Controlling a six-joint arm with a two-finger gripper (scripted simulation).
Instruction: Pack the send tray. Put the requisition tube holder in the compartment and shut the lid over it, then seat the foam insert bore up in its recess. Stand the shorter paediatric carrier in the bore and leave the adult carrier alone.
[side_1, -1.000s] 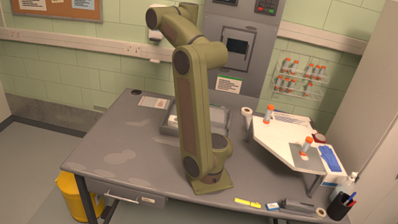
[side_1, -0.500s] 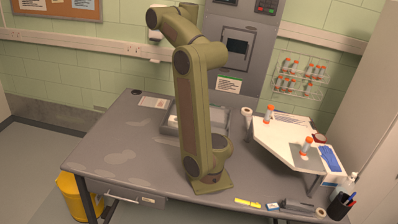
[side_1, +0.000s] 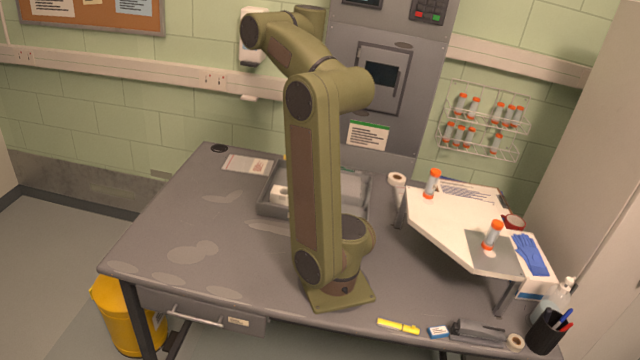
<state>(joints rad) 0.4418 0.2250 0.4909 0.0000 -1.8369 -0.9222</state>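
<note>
My gripper is out of sight behind the olive arm [side_1: 310, 165]. The arm stands mid-table and folds back toward the wall. The grey send tray [side_1: 315, 192] lies behind it, partly hidden. A white foam insert [side_1: 279, 194] sits in the tray's left part. The lid over the right compartment [side_1: 352, 192] looks closed. One orange-capped carrier [side_1: 432, 183] stands at the back of the white raised shelf. Another carrier [side_1: 492, 235] stands on a grey pad near the shelf's front. I cannot tell which is shorter. The gripper's state does not show.
The white shelf [side_1: 460, 225] overhangs the table's right side. A paper roll [side_1: 397, 186] stands beside the tray. A form [side_1: 247, 164] lies at the back left. Blue gloves [side_1: 530, 252], a pen pot [side_1: 545, 330] and small items line the front right. The table's left half is open.
</note>
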